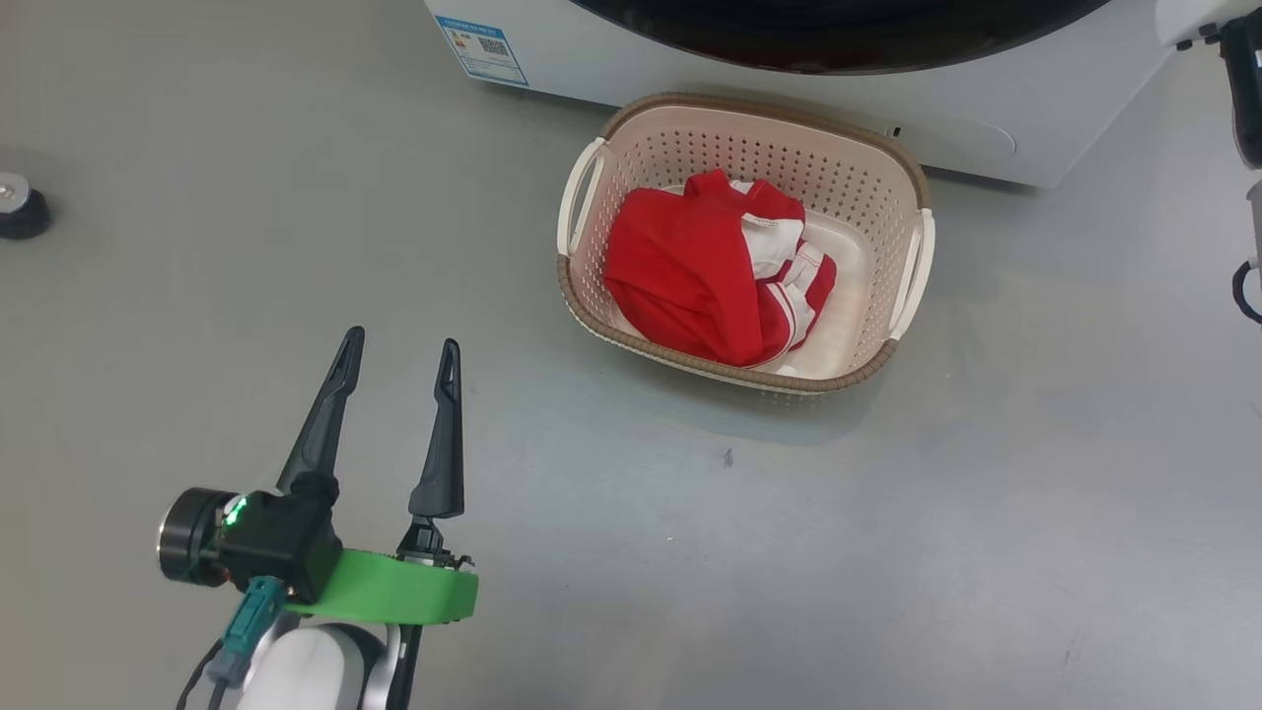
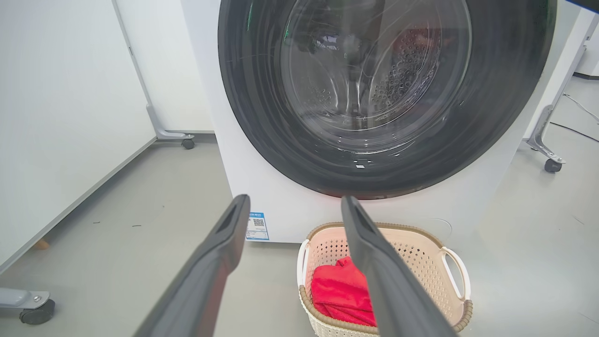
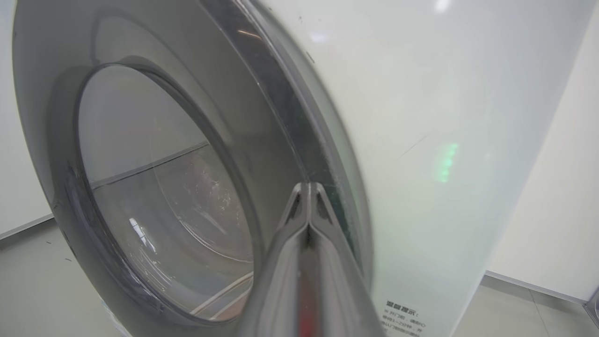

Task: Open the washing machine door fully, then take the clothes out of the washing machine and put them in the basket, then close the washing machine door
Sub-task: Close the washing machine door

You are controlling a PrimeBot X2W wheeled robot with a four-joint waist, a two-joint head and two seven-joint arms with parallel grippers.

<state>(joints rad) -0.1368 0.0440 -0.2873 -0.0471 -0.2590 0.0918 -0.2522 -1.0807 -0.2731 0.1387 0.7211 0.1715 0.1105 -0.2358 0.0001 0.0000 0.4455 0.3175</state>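
**Last step: press the door home**

The left gripper [image 1: 401, 341] hovers over the floor, fingers apart. The clothes [image 1: 690, 271] lie in the basket [image 1: 749, 104]. The right gripper [image 3: 309, 187], fingers together, sits at the washing machine door [image 3: 281, 93] rim. It should push squarely until the door latches.

A smooth grey floor [image 1: 887, 552] is marked by 1 small dark speck [image 1: 728, 458]. A small black round object with a silver top [image 1: 20, 209] is set at its far left. Tall white flat panels [image 2: 61, 117] are carried on black casters [image 2: 37, 312]. A thin dark cable [image 2: 578, 132] is laid at the right.
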